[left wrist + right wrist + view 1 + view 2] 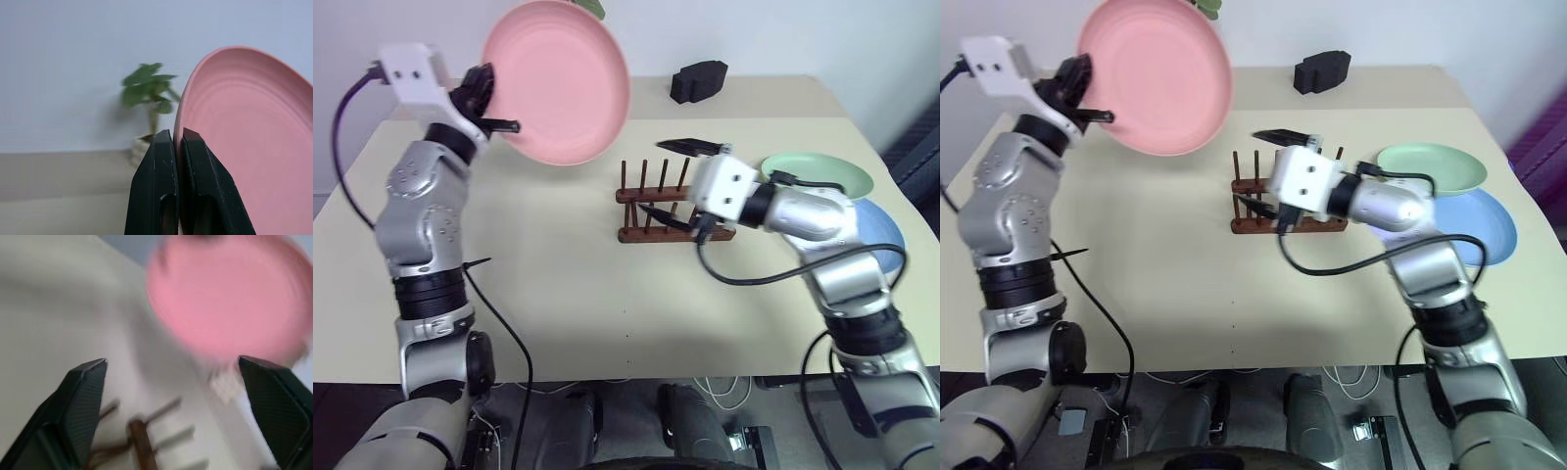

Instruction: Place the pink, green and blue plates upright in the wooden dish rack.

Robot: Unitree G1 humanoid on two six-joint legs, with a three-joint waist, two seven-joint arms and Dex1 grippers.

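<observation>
1. The left hand [494, 103] clenches the pink plate [558, 78] by its rim, aloft at the wooden dish rack's [656, 206] ten o'clock.
2. The right hand [677, 183] hovers spread over the rack; it should likely steady the matte plate edge-first between thin pegs.
3. Green plate [822, 174] and blue plate [886, 230] lie on the tabletop [568, 294] at three o'clock.

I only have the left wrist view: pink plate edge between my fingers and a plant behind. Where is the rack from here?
Observer: The wooden dish rack stands mid-table with no plate in it.
Operator: And the right arm?
Observer: The right pincer hangs open just over the rack.
Operator: The other plates?
Observer: The green plate and blue plate lie flat at the table's right, overlapping.
</observation>
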